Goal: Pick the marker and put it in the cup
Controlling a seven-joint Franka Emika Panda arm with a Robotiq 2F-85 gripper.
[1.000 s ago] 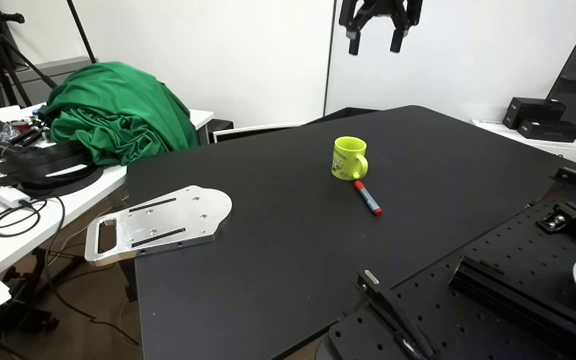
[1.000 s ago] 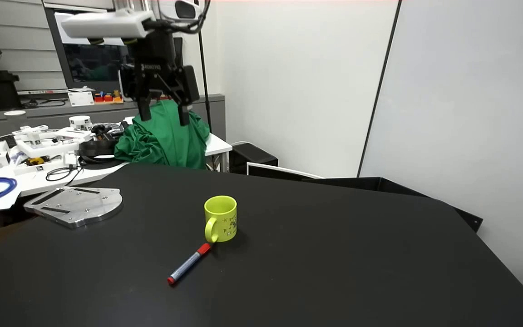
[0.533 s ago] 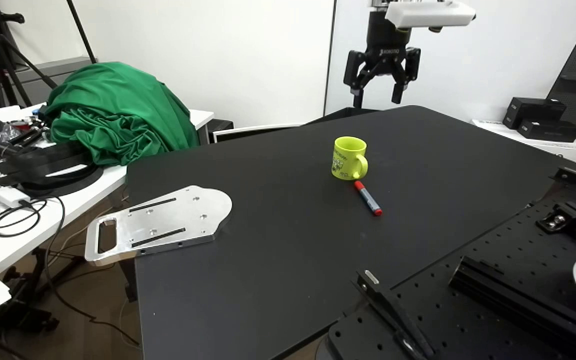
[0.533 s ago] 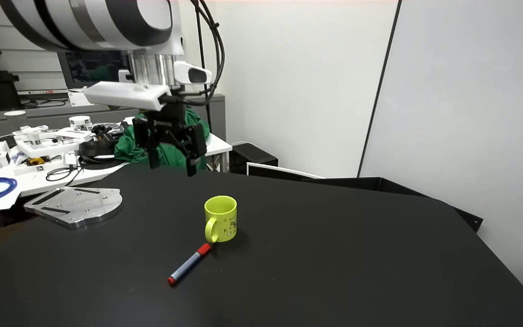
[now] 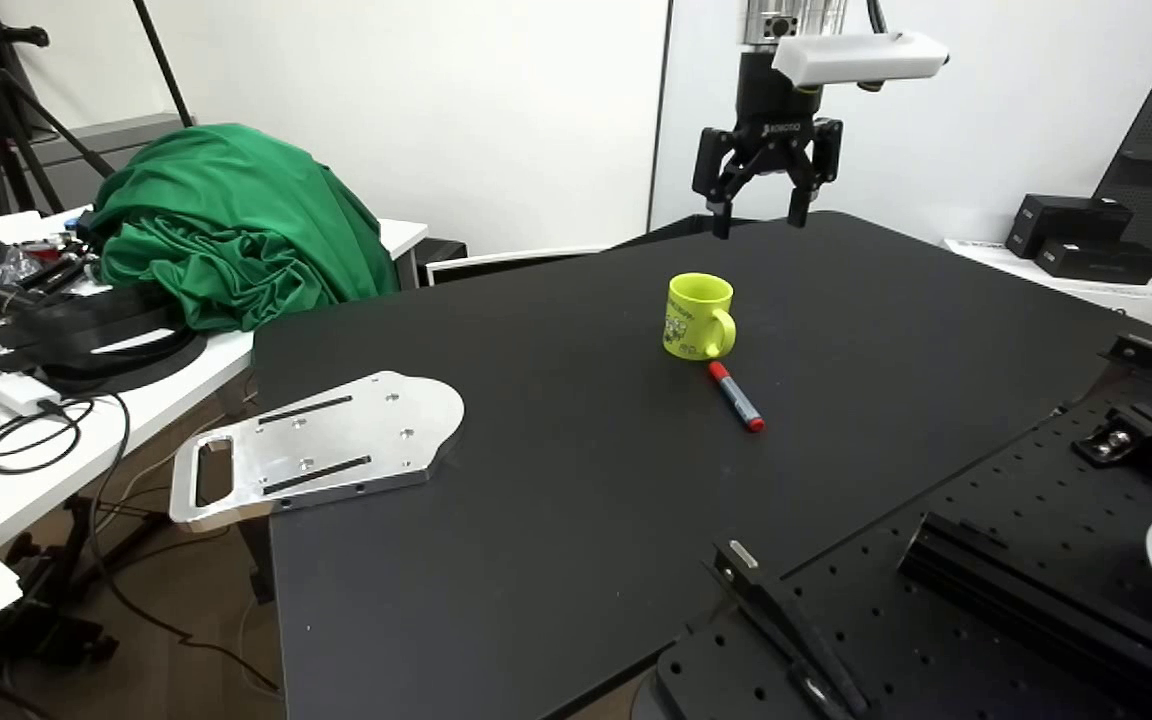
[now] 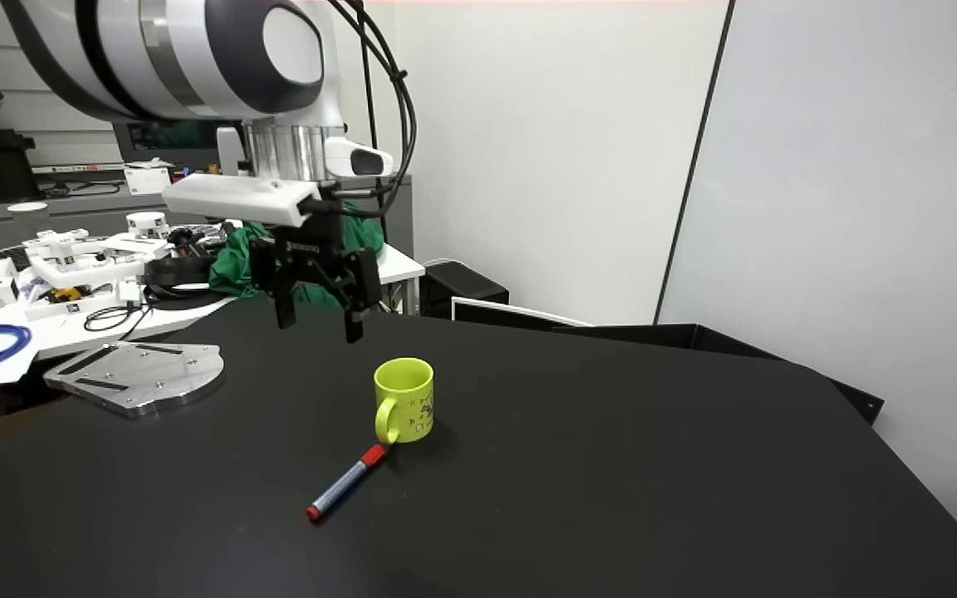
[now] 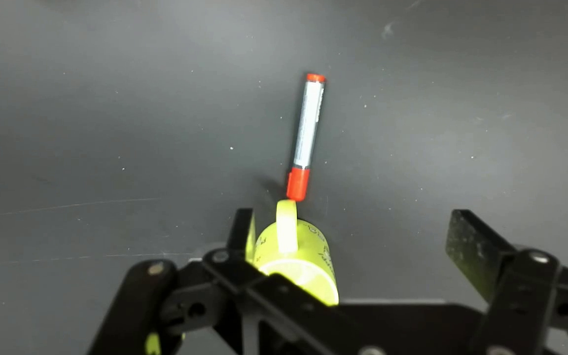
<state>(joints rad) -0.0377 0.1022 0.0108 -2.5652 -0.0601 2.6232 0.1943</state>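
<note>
The marker (image 5: 736, 397) lies on the black table with red ends and a grey-blue barrel. It also shows in an exterior view (image 6: 339, 488) and in the wrist view (image 7: 308, 125). Its red cap lies by the handle of the cup (image 5: 693, 325); whether they touch I cannot tell. The yellow-green cup stands upright, in an exterior view (image 6: 414, 407) and the wrist view (image 7: 308, 241), where the gripper partly hides it. My gripper (image 5: 760, 220) is open and empty, pointing down above the table. It shows in an exterior view (image 6: 319, 324) and the wrist view (image 7: 353, 227).
A metal plate (image 5: 356, 430) lies at the table's edge. A green cloth (image 5: 236, 230) and clutter lie on a white side table. A black perforated board with a black rail (image 5: 1046, 610) adjoins the table. White walls (image 6: 570, 149) stand behind.
My gripper has come down toward the table in both exterior views, faster at first and then less. It has stayed open. The marker and the cup have not moved.
</note>
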